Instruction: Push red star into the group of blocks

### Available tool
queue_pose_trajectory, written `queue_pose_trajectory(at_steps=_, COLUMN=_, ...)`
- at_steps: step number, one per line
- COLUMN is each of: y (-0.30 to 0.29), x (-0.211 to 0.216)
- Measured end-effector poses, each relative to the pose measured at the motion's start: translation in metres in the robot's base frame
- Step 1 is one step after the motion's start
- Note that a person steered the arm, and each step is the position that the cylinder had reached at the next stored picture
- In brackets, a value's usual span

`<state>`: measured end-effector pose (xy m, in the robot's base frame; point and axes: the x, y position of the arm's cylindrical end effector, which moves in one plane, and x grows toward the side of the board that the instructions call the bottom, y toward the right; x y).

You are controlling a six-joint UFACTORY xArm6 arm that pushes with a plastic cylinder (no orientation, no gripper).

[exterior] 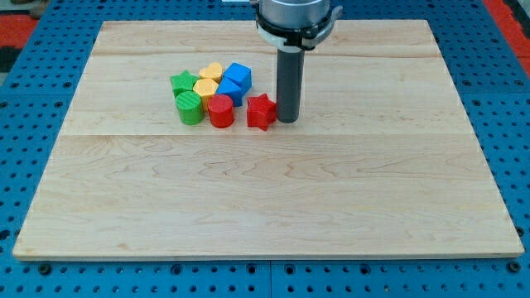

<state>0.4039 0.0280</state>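
Observation:
The red star [261, 111] lies on the wooden board [273, 199], a little left of the board's middle in its upper half. My tip [287, 121] stands right against the star's right side. To the star's left is the group of blocks: a red cylinder [220, 110] closest to it with a small gap, a green cylinder [190, 108], a green star [183, 83], two yellow blocks [209, 79] and two blue blocks [235, 81].
The board lies on a blue perforated table [513, 124]. The arm's pale round mount [296, 18] hangs above the rod at the view's top.

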Motion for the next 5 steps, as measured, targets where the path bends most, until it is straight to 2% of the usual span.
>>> queue_pose_trajectory(at_steps=5, y=-0.059, x=-0.006)
